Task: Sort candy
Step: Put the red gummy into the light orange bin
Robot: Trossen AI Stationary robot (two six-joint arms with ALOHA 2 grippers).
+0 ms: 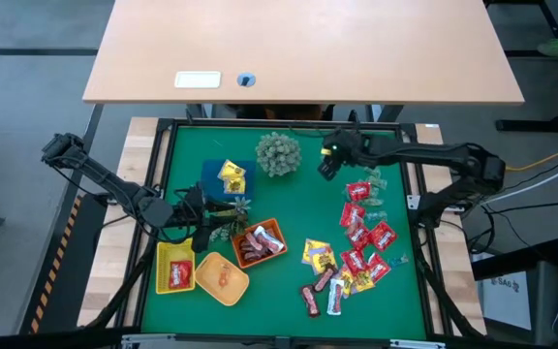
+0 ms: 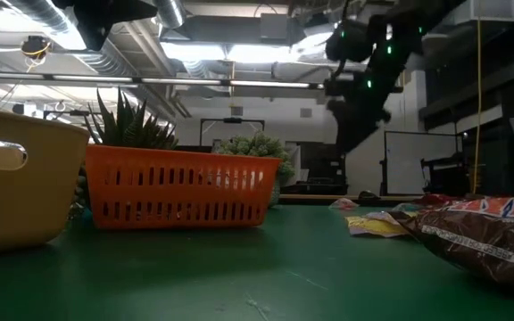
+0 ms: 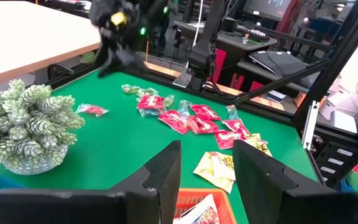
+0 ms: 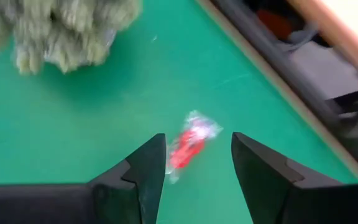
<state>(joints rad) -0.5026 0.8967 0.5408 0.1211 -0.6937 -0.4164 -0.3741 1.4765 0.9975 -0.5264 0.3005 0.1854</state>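
Observation:
Candy (image 1: 361, 237) lies scattered over the right half of the green mat: red packets, yellow packets and dark bars. My right gripper (image 1: 331, 157) hangs open above the mat beside the spiky plant ball (image 1: 278, 153). In its wrist view one small red wrapped sweet (image 4: 188, 146) lies on the mat below the gap between its fingers (image 4: 194, 171), untouched. My left gripper (image 3: 207, 168) is open and holds nothing. It hovers near the orange basket (image 1: 258, 242), which holds several sweets. A yellow tray (image 1: 174, 267) holds a red packet, and a blue tray (image 1: 226, 179) holds yellow packets.
An orange tray (image 1: 223, 278) sits at the near left beside the yellow one. A black frame (image 1: 415, 194) edges the mat. In the low view the basket (image 2: 181, 187) and yellow tray (image 2: 16, 178) stand at the left, with a brown bar (image 2: 489, 232) close at the right.

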